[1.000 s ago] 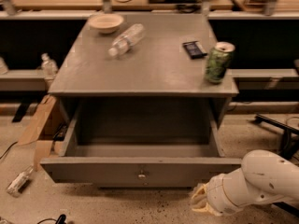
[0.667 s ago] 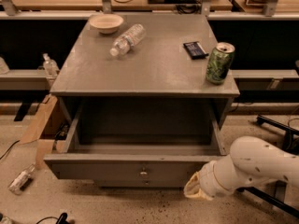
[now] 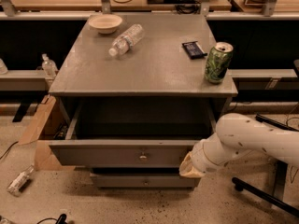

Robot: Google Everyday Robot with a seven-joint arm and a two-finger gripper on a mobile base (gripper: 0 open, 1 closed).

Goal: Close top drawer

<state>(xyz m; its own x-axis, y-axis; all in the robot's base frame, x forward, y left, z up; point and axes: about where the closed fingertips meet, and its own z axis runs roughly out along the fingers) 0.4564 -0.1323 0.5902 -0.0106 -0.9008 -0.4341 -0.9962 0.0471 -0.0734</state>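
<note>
The top drawer (image 3: 117, 154) is a wide grey box, pulled partly out of the grey cabinet (image 3: 140, 64), with a small round metal knob (image 3: 143, 157) at the centre of its front. Its inside looks dark and empty. A shorter drawer front (image 3: 145, 180) sits below it. My white arm (image 3: 252, 141) comes in from the right. My gripper (image 3: 190, 166) is at the right end of the top drawer's front, against it; its tip is a tan piece.
On the cabinet top lie a beige bowl (image 3: 105, 23), a plastic bottle (image 3: 125, 39) on its side, a dark flat packet (image 3: 193, 49) and a green can (image 3: 217, 62). A cardboard box (image 3: 39, 129) stands at the left. A small bottle (image 3: 19, 180) lies on the floor.
The drawer has slid inward; less of its inside shows. My arm and gripper moved left and up to the drawer front's right end.
</note>
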